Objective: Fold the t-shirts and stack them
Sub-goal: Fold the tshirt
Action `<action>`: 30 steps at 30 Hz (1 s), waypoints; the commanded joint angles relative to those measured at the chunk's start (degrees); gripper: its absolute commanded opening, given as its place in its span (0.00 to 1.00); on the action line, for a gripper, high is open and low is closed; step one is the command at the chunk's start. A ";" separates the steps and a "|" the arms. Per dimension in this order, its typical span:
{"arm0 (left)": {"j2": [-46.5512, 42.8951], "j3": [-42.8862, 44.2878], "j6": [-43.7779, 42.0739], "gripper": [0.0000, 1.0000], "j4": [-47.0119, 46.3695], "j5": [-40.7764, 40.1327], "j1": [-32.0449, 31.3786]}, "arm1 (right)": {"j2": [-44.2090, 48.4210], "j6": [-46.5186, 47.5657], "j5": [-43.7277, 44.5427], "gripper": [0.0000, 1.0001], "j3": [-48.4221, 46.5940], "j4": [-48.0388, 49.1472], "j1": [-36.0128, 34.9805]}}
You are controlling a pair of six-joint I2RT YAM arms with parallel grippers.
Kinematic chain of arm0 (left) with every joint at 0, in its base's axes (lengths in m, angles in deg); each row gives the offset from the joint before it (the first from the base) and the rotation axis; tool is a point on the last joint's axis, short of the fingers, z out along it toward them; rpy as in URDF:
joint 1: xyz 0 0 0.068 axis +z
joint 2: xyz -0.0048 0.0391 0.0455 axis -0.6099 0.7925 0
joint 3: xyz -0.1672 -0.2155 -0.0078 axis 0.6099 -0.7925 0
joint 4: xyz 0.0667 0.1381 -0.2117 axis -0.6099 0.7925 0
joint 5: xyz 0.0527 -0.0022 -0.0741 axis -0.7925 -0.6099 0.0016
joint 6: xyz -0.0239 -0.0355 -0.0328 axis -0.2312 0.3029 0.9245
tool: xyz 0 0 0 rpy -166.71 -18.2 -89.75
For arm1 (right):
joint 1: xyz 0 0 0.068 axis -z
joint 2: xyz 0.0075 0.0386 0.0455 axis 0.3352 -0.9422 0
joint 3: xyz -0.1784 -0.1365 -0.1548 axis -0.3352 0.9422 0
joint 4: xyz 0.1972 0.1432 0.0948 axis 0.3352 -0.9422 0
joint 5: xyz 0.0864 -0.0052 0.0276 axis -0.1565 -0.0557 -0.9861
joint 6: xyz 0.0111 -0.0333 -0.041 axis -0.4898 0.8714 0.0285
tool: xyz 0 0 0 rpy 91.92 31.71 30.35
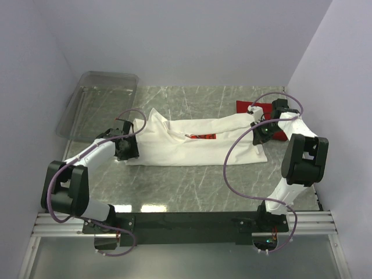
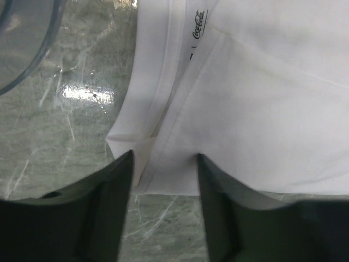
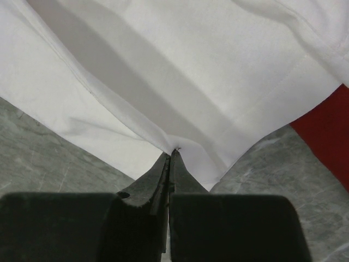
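Observation:
The white t-shirt (image 1: 192, 142) lies folded into a long band across the table, its red graphic (image 1: 203, 136) showing at the middle. My left gripper (image 1: 125, 149) is at the band's left end. In the left wrist view that gripper (image 2: 163, 158) is open, and the shirt's near hem (image 2: 169, 174) sits between its two fingertips. My right gripper (image 1: 259, 131) is at the right end, and in its wrist view it (image 3: 173, 153) is shut on a pinch of the white cloth (image 3: 180, 82). The red t-shirt (image 1: 246, 106) lies behind the right gripper, partly hidden by the arm, and its edge (image 3: 327, 131) shows beside the white cloth.
A clear plastic bin (image 1: 99, 99) stands at the back left, and its rim (image 2: 22, 49) shows in the left wrist view. The grey marble table (image 1: 192, 186) runs between the shirt and the arm bases. Walls close in on the left, back and right.

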 commanded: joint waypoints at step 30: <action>-22.05 -0.97 9.42 0.01 19.95 17.34 3.81 | 6.29 8.28 7.39 0.00 3.02 -3.04 3.36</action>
